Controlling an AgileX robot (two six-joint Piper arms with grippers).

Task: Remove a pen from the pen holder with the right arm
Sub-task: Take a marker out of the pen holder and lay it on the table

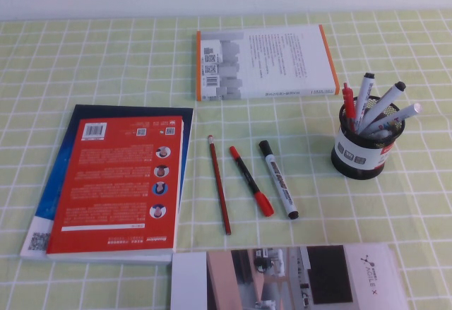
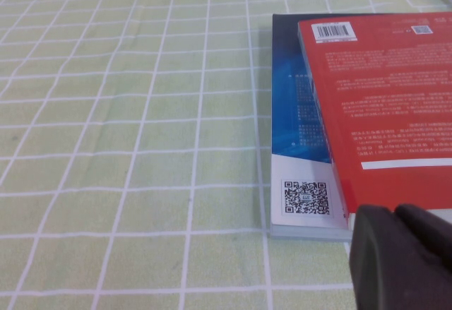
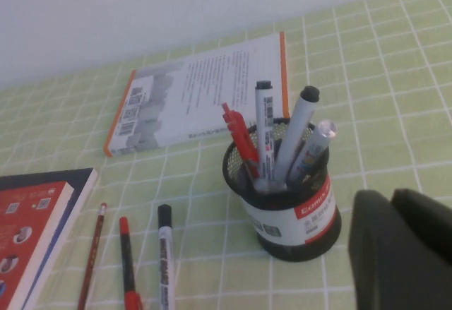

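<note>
a: the cloth (image 1: pixel 106 63)?
b: pale green, white grid.
a: books?
b: red book (image 1: pixel 120 183) on a blue book (image 1: pixel 56 183); the far book (image 1: pixel 265 63) is white and grey, edged orange.
a: the rest?
b: black mesh holder (image 1: pixel 367 156) with a white and red band, dark red pencil (image 1: pixel 219 183), red and black pen (image 1: pixel 251 181), white marker (image 1: pixel 277 179) with 2 black ends. left gripper (image 2: pixel 395 225) and right gripper (image 3: pixel 392 211) black.

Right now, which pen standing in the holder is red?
The red pen on the pen holder's left side; the others are grey markers. The right gripper is shut beside the pen holder, the left gripper shut by the red book.
</note>
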